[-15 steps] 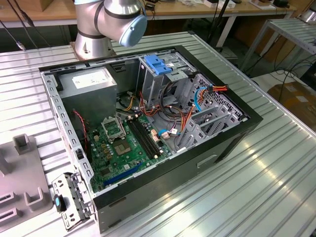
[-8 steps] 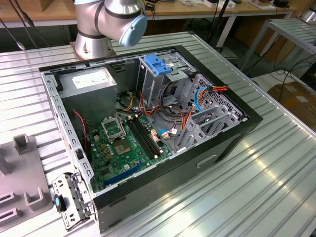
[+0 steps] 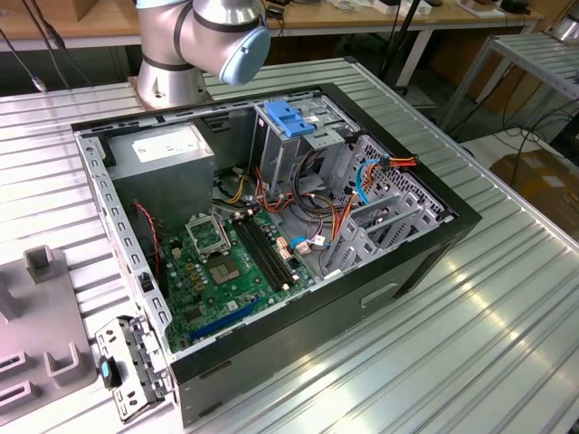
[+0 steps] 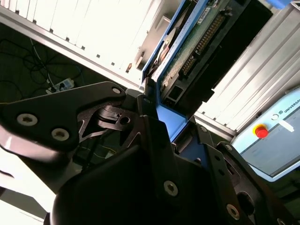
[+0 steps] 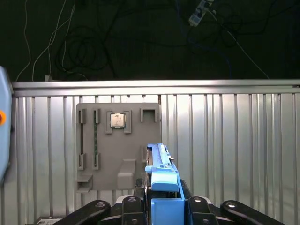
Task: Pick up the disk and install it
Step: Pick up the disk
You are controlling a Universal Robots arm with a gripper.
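Although the disk (image 5: pixel 162 180) had been picked up and was gripped by its blue rails between the closed fingers of the gripper (image 5: pixel 164 206), clear of the grey tray (image 5: pixel 89 140), it was not yet installed in the open computer case (image 3: pixel 407 262).

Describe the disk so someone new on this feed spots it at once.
In the first wrist view, find the grey fixture plate on the ribbed metal table. Nearer the camera, the claw grips the disk edge-on. Bright blue plastic rails frame it, while the plate and table around it are plain grey.
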